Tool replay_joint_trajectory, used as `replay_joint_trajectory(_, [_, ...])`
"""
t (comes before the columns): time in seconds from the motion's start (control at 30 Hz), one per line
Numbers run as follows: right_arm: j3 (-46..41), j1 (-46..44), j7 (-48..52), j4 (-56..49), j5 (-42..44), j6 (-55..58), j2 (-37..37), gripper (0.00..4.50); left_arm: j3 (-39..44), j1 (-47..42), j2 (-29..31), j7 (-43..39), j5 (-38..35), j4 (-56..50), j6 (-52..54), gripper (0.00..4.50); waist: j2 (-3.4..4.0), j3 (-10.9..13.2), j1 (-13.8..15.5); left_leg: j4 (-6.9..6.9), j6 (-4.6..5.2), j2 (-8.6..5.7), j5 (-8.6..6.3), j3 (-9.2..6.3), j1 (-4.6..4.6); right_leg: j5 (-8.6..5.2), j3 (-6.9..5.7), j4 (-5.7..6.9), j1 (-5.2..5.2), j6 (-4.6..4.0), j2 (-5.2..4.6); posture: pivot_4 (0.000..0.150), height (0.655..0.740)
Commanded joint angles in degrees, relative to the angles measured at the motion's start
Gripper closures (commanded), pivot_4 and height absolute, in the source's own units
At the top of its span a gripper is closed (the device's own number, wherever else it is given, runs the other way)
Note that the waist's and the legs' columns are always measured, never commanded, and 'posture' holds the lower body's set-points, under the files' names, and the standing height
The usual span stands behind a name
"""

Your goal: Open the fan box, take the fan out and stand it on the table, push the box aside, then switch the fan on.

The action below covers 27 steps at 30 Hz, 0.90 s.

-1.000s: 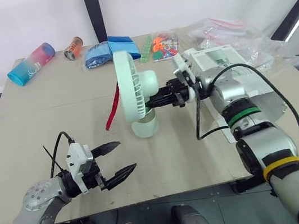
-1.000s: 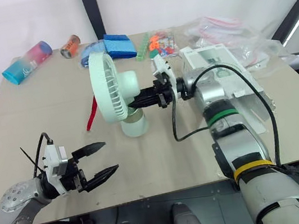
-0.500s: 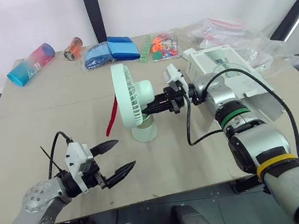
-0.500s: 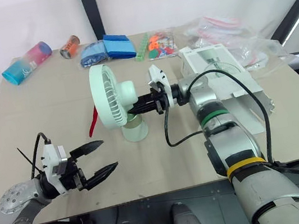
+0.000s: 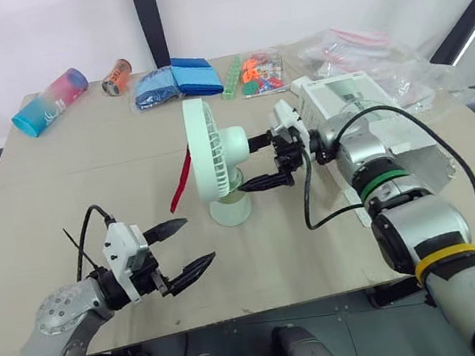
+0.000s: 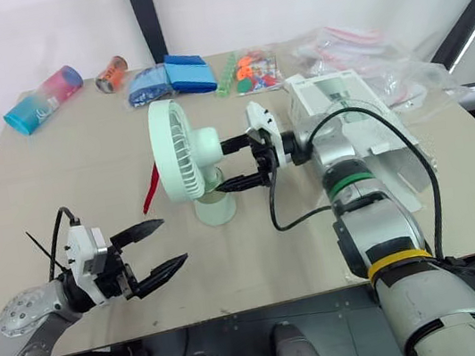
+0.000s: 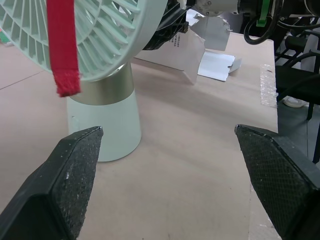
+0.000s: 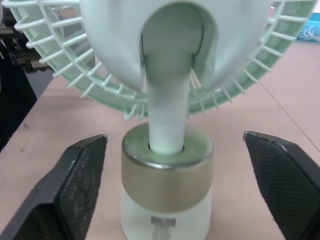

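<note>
**Left eye view.**
- Fan [image 5: 218, 167]: pale green, round grille, short stem on a white base with a gold band. It stands upright near the middle of the table [image 5: 66, 182], grille facing the table's left edge. A red strap [image 5: 181, 173] hangs across the grille.
- Right gripper [image 5: 252, 165]: fingers spread wide and holding nothing, one above the other behind the fan's motor housing.
- Fan box [image 5: 345, 89]: white, lying toward the right edge under the right forearm, apart from the fan.
- Left gripper [image 5: 195, 241]: fingers parted and empty, by the near edge, well apart from the fan.

**Right eye view.** Same layout. The right arm is the nearer one to both fan and box.

**Left wrist view.** The fan's base stands ahead of the fingers [image 7: 75, 170], with bare table between. The box's open flap lies beyond the base.

**Right wrist view.**
- The stem rises upright, straight ahead and centred between the pads [image 8: 82, 175].
- Neither pad touches the base.
- No switch can be made out.

**Status (judged).** The fan is out and standing. Pushing the box aside and switching the fan on remain. The box lies rightward of the right gripper.
</note>
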Motion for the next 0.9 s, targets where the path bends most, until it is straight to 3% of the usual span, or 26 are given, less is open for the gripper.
replay_joint_trajectory(0.03, [-1.7, 3.2, 2.6, -8.1, 0.7, 0.2, -4.5, 0.12, 0.4, -0.9, -0.7, 1.6, 0.2, -0.8, 0.2, 0.00, 0.00, 0.0, 0.0, 0.00, 0.00, 0.00, 0.00, 0.00, 0.00, 0.00, 0.00, 0.00, 0.01, 0.00, 0.00, 0.150, 0.7400])
replay_joint_trajectory(0.13, [-2.0, 8.5, -2.2, -16.2, -0.4, 2.3, -7.7, 0.12, 0.3, -1.0, -1.0, 3.1, 1.5, 0.4, 0.3, 0.00, 0.00, 0.0, 0.0, 0.00, 0.01, 0.00, 0.00, 0.00, 0.00, 0.00, 0.00, -0.01, 0.01, 0.00, -0.01, 0.150, 0.7400])
replay_joint_trajectory(0.23, [-3.2, 20.1, -8.8, -33.6, 0.5, 8.8, -10.3, 0.12, 0.4, -1.9, -1.9, 4.5, 1.9, 2.3, 0.6, 0.00, 0.00, 0.0, 0.0, 0.00, 0.01, 0.00, -0.01, -0.01, 0.00, 0.00, -0.01, -0.01, 0.02, 0.00, -0.01, 0.150, 0.7400])
replay_joint_trajectory(0.43, [-5.0, 38.5, -21.2, -58.2, 2.9, 19.0, -8.9, 0.12, -1.5, -2.8, -3.2, 5.4, 4.2, 4.8, 0.1, 0.00, 0.05, 0.0, 0.2, -0.01, 0.01, -0.04, -0.01, 0.01, -0.06, 0.02, 0.04, -0.02, -0.01, 0.06, -0.05, 0.150, 0.7400])
replay_joint_trajectory(0.67, [-6.6, 52.9, -41.2, -69.8, 0.2, 20.6, -0.9, 0.12, -6.7, -0.1, -7.7, 9.3, 12.6, 10.8, -3.6, 0.00, 0.10, -0.2, 0.2, 0.00, 0.01, -0.01, -0.01, 0.12, 0.11, 0.05, 0.20, 0.00, 0.08, 0.09, 0.06, 0.150, 0.7400])
replay_joint_trajectory(0.9, [-7.2, 55.2, -45.2, -69.1, 1.4, 20.2, 0.2, 0.12, -7.4, 0.1, -10.8, 13.9, 17.1, 12.8, -5.2, 0.00, 0.09, -0.2, 0.2, 0.00, 0.02, -0.01, -0.01, 0.11, 0.14, 0.06, 0.24, -0.02, 0.11, 0.11, 0.10, 0.150, 0.7400])
